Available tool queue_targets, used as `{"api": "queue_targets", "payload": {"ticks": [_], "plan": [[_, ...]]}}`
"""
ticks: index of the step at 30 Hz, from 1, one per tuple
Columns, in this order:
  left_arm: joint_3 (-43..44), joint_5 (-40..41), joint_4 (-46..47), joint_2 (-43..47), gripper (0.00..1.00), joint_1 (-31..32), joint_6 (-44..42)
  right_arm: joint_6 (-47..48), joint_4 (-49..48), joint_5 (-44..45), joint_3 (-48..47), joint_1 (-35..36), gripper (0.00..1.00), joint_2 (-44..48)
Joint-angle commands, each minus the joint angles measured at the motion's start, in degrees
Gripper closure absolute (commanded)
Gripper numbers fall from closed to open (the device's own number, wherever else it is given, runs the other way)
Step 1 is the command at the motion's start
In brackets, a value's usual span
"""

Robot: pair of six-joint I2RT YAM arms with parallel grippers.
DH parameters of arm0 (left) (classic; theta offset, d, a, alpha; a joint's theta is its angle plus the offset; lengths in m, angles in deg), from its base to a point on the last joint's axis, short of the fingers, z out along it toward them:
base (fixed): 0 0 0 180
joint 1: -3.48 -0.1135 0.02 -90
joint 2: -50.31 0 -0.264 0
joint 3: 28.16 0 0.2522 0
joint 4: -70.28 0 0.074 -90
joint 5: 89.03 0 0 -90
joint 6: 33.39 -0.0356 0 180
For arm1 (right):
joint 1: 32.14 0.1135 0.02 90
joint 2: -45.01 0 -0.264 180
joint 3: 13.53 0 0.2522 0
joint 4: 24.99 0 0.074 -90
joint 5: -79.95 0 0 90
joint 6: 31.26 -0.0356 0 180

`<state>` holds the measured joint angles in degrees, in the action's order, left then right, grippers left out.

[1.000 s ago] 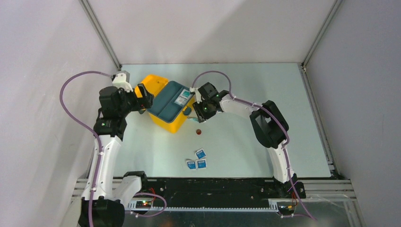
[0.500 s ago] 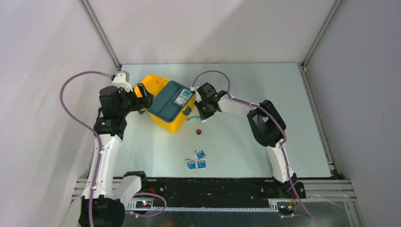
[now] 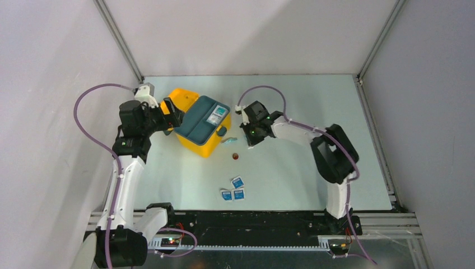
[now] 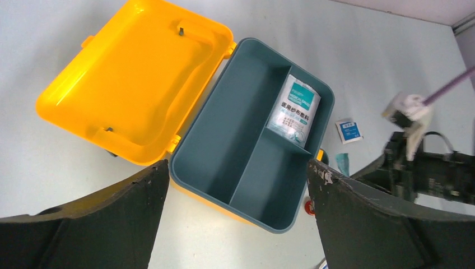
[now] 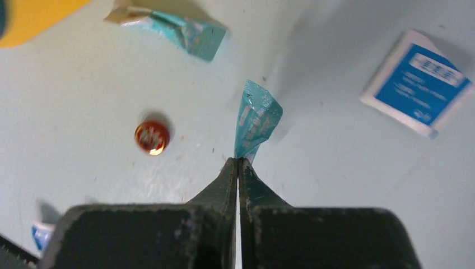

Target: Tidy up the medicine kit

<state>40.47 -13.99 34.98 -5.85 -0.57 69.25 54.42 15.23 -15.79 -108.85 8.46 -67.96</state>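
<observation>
The medicine kit (image 3: 180, 101) is a yellow box lying open at the back left, its lid (image 4: 134, 84) flat on the table. A dark teal divided tray (image 4: 246, 145) sits in it, with a white packet (image 4: 297, 109) in one compartment. My left gripper (image 4: 238, 168) hangs open above the tray's near edge, holding nothing. My right gripper (image 5: 238, 161) is shut on the lower tip of a small teal sachet (image 5: 256, 117), just right of the kit and low over the table. In the top view the right gripper (image 3: 248, 140) hides that sachet.
A second teal sachet (image 5: 179, 28) lies by the kit's corner. A small red round item (image 3: 235, 156) sits just in front of it. A blue-and-white sachet (image 5: 417, 81) lies near the right gripper. Three more blue sachets (image 3: 234, 190) lie nearer the arm bases.
My right gripper has closed on the teal sachet and drawn a little to the right, away from the kit. The left arm has stayed where it was.
</observation>
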Motion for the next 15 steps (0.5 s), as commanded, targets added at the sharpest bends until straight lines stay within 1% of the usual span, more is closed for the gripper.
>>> {"api": "queue_targets", "payload": {"ticks": [1,5,7,12,15], "plan": [[1.10,-3.44,3.40,-0.63,0.04,-0.42,2.43,1.97,-1.28,-2.58,1.99,-0.48,1.00,11.53],[0.97,-3.00,3.77,-0.50,0.04,-0.40,2.29,6.41,-2.66,-6.63,2.62,0.59,1.00,18.91],[0.78,-2.67,3.78,-0.23,0.04,-0.37,2.08,7.35,-2.94,-7.07,1.48,1.99,1.00,19.76],[0.36,-2.48,3.79,0.42,0.04,-0.37,2.12,5.31,-1.14,-9.68,-6.61,5.83,1.00,15.54],[0.26,-2.02,3.81,0.94,0.04,-0.47,2.00,4.61,1.12,-11.56,-12.93,7.69,1.00,10.32]]}}
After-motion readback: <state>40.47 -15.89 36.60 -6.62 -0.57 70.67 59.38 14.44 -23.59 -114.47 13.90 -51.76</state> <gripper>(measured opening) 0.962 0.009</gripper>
